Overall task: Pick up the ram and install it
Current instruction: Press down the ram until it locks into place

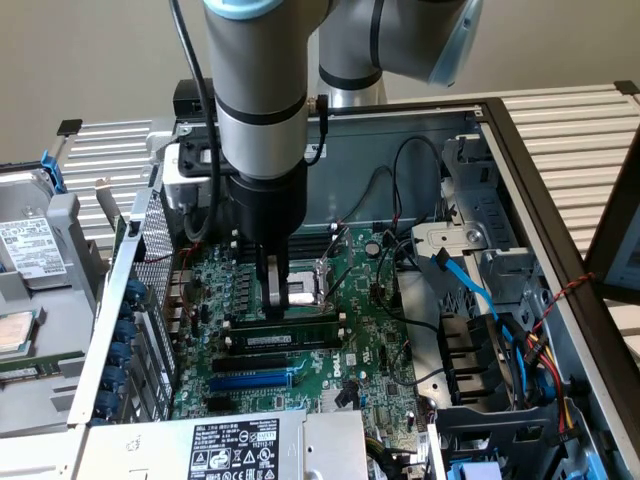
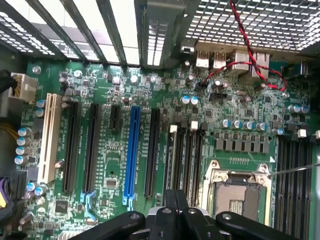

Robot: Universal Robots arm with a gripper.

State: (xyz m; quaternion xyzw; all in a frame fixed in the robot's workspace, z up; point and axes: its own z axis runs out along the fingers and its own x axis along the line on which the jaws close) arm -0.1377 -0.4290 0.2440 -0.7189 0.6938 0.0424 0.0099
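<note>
Ram (image 1: 285, 333): a green stick standing upright in a memory slot on the motherboard (image 1: 380, 330), long axis across the exterior view, left to right.
Gripper (image 1: 274, 292): fingers pressed together, holding nothing, tips low over the board.
Relation: ram sits just beside the fingertips, toward five o'clock.
CPU socket (image 1: 305, 283): at three o'clock of the gripper.

Hidden or cut off, by item:
- Motherboard (image 1: 300, 350): upper middle part covered by the arm's black wrist in the exterior view.
- End effector (image 2: 175, 212): cut off by the wrist view's lower edge; only dark closed fingers and linkage show.
- Ram (image 1: 285, 335): far edge partly screened by the end effector; label print too small to read.
- White sticker (image 1: 235, 448): text illegible, cut by the frame's lower edge.
- Drive (image 1: 30, 250): cut by the left edge.
</note>
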